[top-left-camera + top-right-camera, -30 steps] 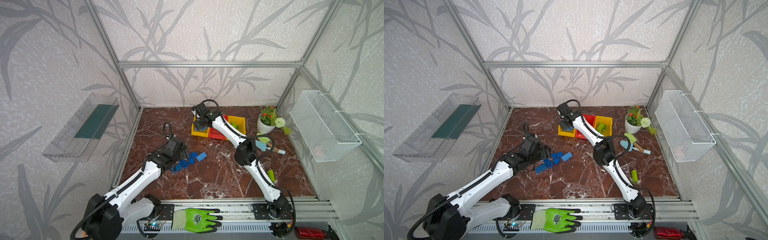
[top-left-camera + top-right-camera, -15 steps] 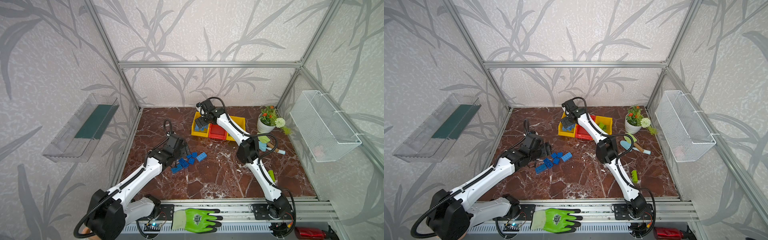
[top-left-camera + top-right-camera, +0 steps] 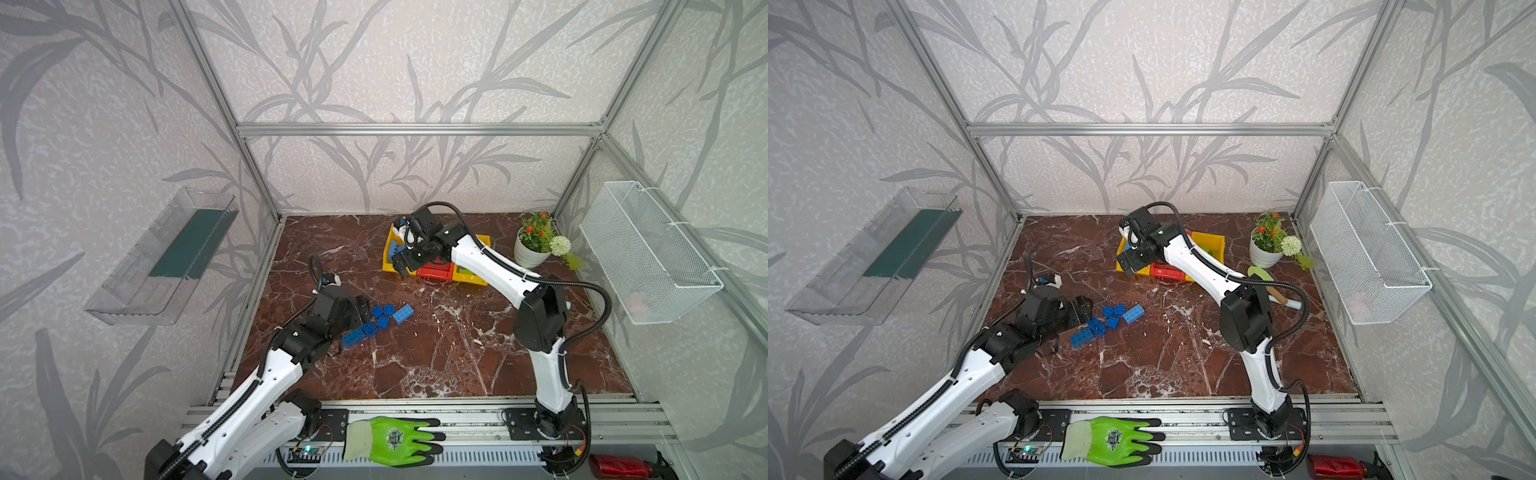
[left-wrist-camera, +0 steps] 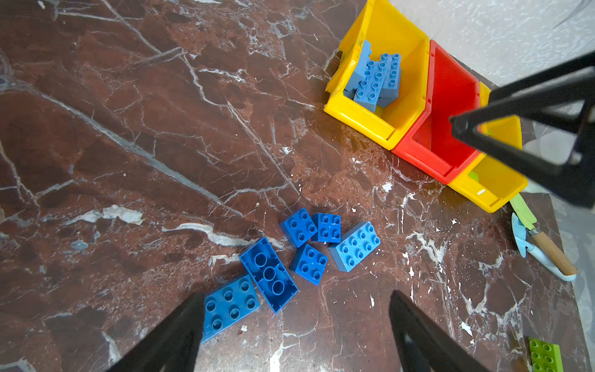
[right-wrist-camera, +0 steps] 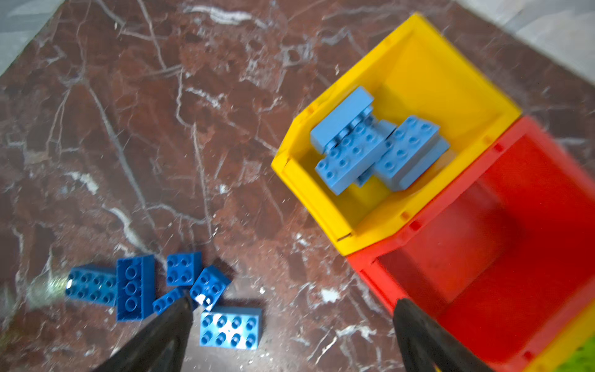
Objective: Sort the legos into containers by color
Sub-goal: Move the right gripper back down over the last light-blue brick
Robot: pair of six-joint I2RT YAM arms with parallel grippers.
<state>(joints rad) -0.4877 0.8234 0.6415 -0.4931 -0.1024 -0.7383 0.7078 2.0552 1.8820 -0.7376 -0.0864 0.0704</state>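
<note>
Over yellow bin [image 5: 428, 64] rim | right claw [image 5: 293, 302] newly opened, empty | left claw [image 4: 296, 296] spread beside blue legos [image 4: 309, 264]

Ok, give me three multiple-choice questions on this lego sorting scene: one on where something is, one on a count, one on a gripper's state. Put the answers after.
1. Where do the already sorted light blue bricks lie?
A. in the red bin
B. in a yellow bin
C. in the white wire basket

2. How many loose blue bricks lie clustered on the table?
A. three
B. six
C. ten

3. How is the right gripper?
A. shut on a blue brick
B. shut on the glove
C. open and empty

Answers:
1 B: both wrist views show them piled inside that bin.
2 B: the left wrist view shows three long ones and three small square ones.
3 C: in the right wrist view its fingers stand wide apart with nothing between them.
</note>
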